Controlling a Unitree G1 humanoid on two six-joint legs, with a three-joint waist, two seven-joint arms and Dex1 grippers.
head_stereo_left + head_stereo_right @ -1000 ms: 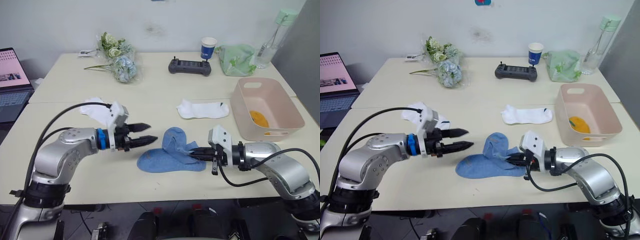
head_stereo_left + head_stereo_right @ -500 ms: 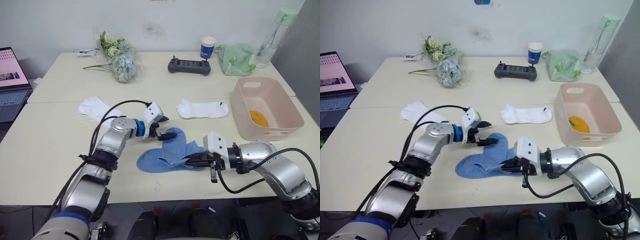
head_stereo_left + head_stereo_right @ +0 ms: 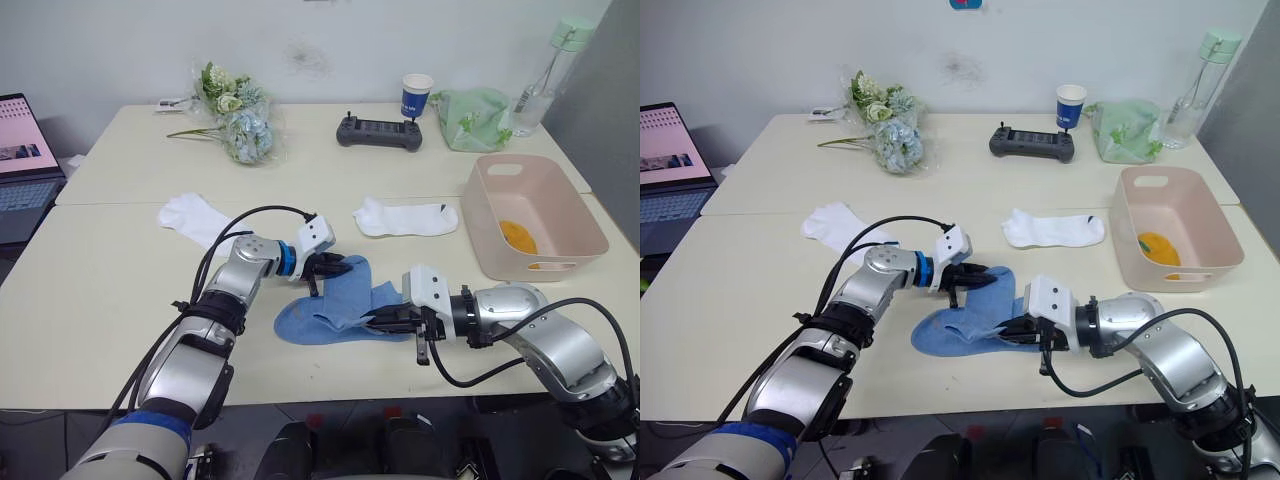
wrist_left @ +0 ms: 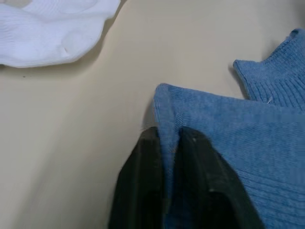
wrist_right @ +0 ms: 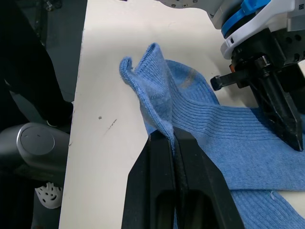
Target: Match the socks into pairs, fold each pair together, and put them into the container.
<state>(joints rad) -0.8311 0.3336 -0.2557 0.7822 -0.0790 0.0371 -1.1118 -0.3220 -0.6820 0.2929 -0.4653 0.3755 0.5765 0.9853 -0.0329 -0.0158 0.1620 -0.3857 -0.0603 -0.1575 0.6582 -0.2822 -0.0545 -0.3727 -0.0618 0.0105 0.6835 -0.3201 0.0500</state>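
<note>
blue socks point(image 3: 335, 310) lie lengthwise between the claws: left gripper point(image 3: 336, 266) clamped on the far end, right gripper point(image 3: 385, 319) pinching the near edge (both closed on fabric).

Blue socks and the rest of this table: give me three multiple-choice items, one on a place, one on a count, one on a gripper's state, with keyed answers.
1. Where does the orange sock lie?
A. in the pink basket
B. beside the flowers
C. on the laptop

2. How many white socks lie on the table?
A. one
B. two
C. four

3. What is the left gripper doing?
A. hanging open above the cup
B. shut on a white sock
C. shut on the blue socks

Answers:
1 A, orange shows on the basket's floor.
2 B, one white sock at the left and another white sock near the basket.
3 C, the left wrist view shows blue fabric pinched between its fingers.
</note>
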